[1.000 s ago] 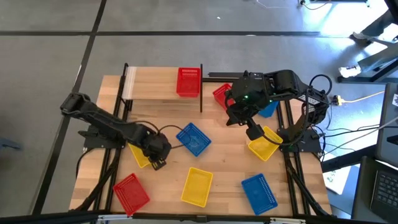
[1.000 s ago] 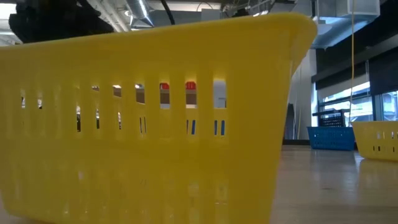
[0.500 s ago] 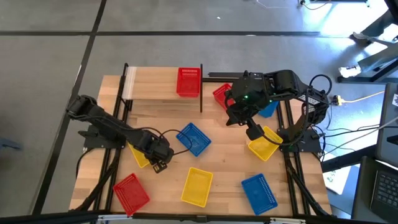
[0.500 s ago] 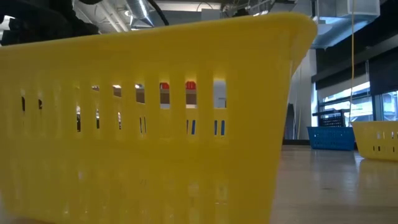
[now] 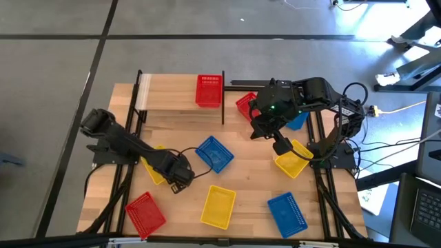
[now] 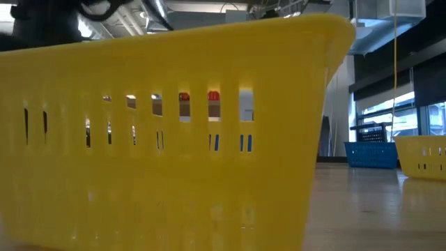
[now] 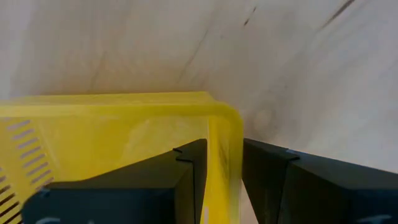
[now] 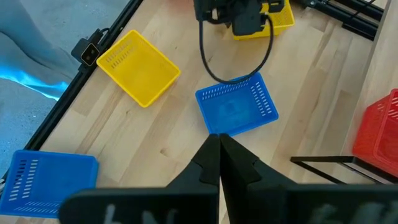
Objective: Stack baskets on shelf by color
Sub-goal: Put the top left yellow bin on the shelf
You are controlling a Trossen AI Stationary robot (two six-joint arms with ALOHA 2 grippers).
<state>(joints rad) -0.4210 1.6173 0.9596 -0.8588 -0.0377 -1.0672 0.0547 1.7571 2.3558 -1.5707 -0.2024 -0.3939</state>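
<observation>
Grey floor rings the wooden table (image 5: 248, 182); left hand (image 7: 222, 186) straddles a yellow basket's (image 7: 112, 134) rim, right hand (image 8: 220, 163) closed empty.

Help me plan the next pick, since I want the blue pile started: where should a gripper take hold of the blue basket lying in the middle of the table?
Grip the blue basket by its rim wall, coming straight down from above. It sits open side up and turned diagonally, so one finger can drop inside and one outside a wall, as the left gripper does on the yellow basket. Its sides look clear of neighbours.

grey tiled floor (image 5: 207, 55), bright windows (image 6: 411, 111), ceiling ducts (image 6: 157, 10).
</observation>
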